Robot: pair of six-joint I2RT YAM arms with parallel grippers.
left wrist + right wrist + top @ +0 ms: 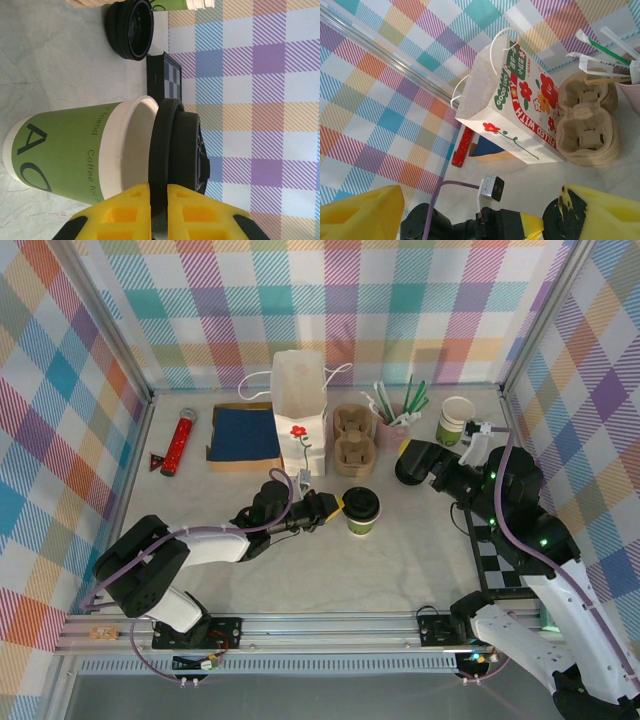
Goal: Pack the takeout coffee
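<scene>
The takeout coffee (362, 512) stands upright at mid-table, a green cup (70, 150) with a white upper band. Its black lid (177, 150) sits at the cup's mouth, slightly askew. My left gripper (158, 200) is shut on the lid's rim, one yellow finger (125, 210) on each side, reaching in from the left (330, 506). My right gripper (482, 200) is open wide with nothing between its fingers, to the right of the cup and facing left. In the top view its wrist (445, 475) hangs beside a stack of black lids (410, 465).
A flowered white paper bag (298, 410) stands behind the cup. A brown pulp carrier (352, 438), a cup of straws (392, 420) and a stack of lidless cups (456, 422) are to its right. A blue cloth (245, 435) and red tube (180, 443) lie left.
</scene>
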